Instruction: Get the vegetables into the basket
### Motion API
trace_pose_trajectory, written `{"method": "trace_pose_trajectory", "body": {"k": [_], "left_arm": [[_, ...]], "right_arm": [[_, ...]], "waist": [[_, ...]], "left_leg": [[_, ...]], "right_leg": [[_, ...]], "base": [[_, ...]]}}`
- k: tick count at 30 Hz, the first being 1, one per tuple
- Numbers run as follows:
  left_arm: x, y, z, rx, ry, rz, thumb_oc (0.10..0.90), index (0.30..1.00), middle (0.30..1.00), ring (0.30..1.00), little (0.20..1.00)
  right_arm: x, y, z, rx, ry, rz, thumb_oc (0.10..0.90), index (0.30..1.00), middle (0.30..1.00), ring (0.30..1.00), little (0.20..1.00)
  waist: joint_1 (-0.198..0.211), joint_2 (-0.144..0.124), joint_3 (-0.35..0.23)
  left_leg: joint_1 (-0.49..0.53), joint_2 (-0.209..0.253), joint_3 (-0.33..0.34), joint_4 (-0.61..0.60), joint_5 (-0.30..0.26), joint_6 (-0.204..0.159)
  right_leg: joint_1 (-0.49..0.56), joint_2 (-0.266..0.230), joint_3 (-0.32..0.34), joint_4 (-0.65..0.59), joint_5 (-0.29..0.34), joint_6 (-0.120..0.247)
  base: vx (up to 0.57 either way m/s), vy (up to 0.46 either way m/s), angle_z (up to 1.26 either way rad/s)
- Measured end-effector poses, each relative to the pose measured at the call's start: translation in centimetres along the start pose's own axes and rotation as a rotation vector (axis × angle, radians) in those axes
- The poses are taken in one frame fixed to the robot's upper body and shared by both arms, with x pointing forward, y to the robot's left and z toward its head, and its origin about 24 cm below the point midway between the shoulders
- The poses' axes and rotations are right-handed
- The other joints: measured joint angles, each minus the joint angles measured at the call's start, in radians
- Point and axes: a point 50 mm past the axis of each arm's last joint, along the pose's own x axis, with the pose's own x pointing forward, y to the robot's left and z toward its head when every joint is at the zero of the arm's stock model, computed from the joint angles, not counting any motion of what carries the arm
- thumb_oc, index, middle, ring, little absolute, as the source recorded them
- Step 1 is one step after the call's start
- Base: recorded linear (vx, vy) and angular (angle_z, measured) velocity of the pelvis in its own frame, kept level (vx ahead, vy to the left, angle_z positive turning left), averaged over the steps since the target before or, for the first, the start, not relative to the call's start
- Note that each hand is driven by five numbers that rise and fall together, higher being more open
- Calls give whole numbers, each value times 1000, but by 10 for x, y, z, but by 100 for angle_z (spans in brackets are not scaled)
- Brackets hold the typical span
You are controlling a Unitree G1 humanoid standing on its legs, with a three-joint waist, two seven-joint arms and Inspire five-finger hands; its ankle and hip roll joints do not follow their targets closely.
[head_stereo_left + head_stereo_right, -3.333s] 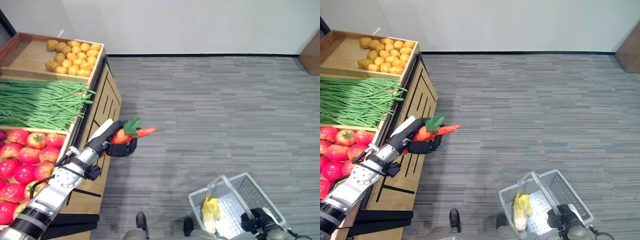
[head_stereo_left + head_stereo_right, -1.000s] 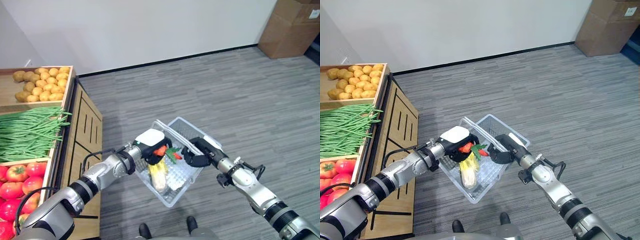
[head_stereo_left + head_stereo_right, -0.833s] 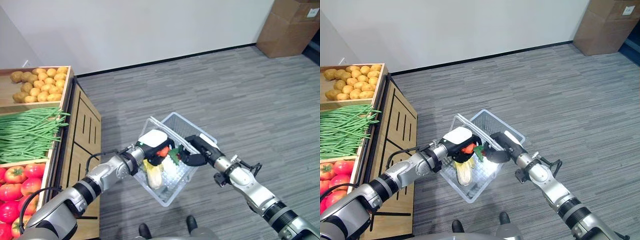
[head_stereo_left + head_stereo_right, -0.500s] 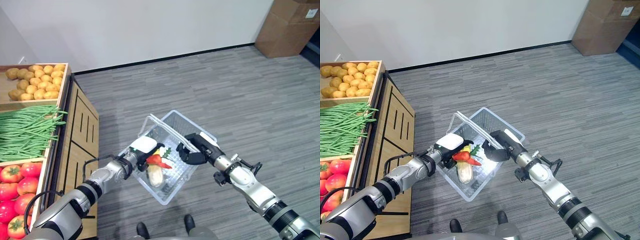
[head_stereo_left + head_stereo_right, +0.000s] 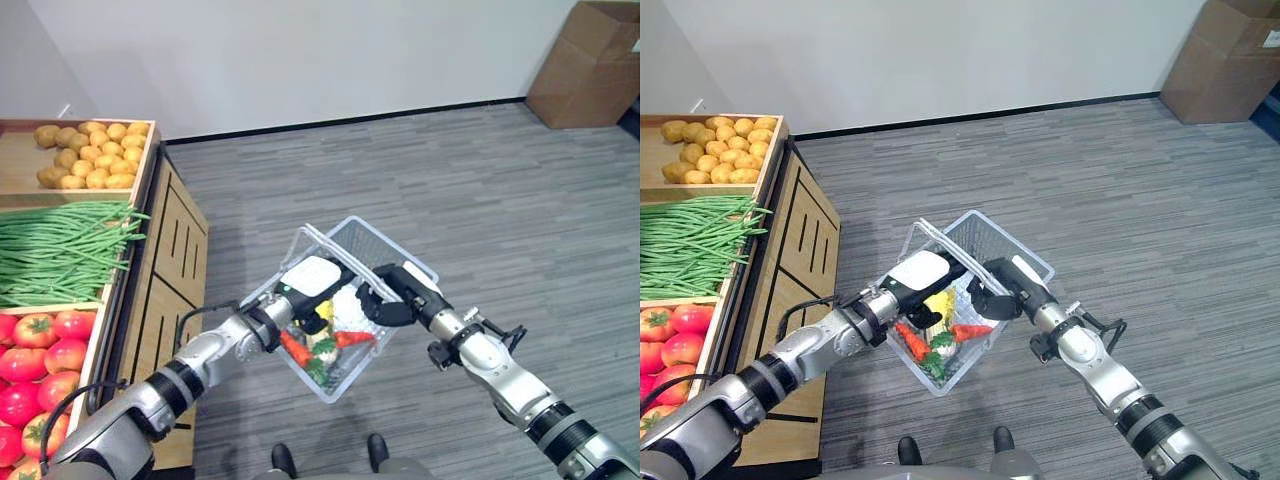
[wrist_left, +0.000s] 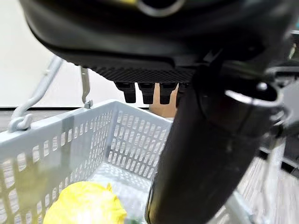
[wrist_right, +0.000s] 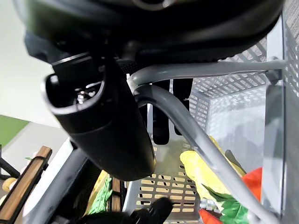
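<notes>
The white mesh basket hangs in the air in front of me. My right hand is shut on its grey handles. Orange carrots with green tops lie in the basket's near end, beside a yellow vegetable. The right wrist view shows an orange piece, and the left wrist view shows the yellow vegetable. My left hand hovers over the basket's near side, fingers straight and holding nothing.
A wooden produce stand on my left holds potatoes, green beans and tomatoes. A cardboard box stands by the far right wall. Grey carpet floor lies around the basket.
My left hand carried the carrots from the stand to the basket and let them go. They now lie inside. The right hand still holds the raised basket.
</notes>
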Motion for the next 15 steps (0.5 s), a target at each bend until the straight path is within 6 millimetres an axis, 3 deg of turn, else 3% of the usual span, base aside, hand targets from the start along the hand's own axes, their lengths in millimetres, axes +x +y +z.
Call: {"method": "trace_pose_trajectory", "body": {"k": [4, 8, 15], "left_arm": [[-20, 12, 5, -70, -40, -1, 900, 1000, 1000, 1000, 1000], [-37, 19, 14, -282, -66, 31, 900, 1000, 1000, 1000, 1000], [-81, 5, -8, -559, 102, 12, 900, 1000, 1000, 1000, 1000]], "right_arm": [[-4, -8, -4, -12, 16, -46, 400, 300, 300, 300, 300], [-14, -25, -27, -24, 110, -150, 400, 300, 300, 300, 300], [-39, -35, -69, 15, 285, -299, 400, 300, 300, 300, 300]], "waist": [[11, -1, 0], [36, -1, 0], [58, 0, 0]], "left_leg": [[2, -1, -10, 0, 0, 0], [8, -6, -35, 0, 0, 0], [7, -9, -49, 0, 0, 0]], "right_leg": [[7, -1, -10, 0, -1, 0], [25, -5, -26, 0, -11, 2], [33, -7, -45, 0, -16, 2]], "base": [[1, 3, 6], [-4, 0, 19], [-6, -5, 6]]}}
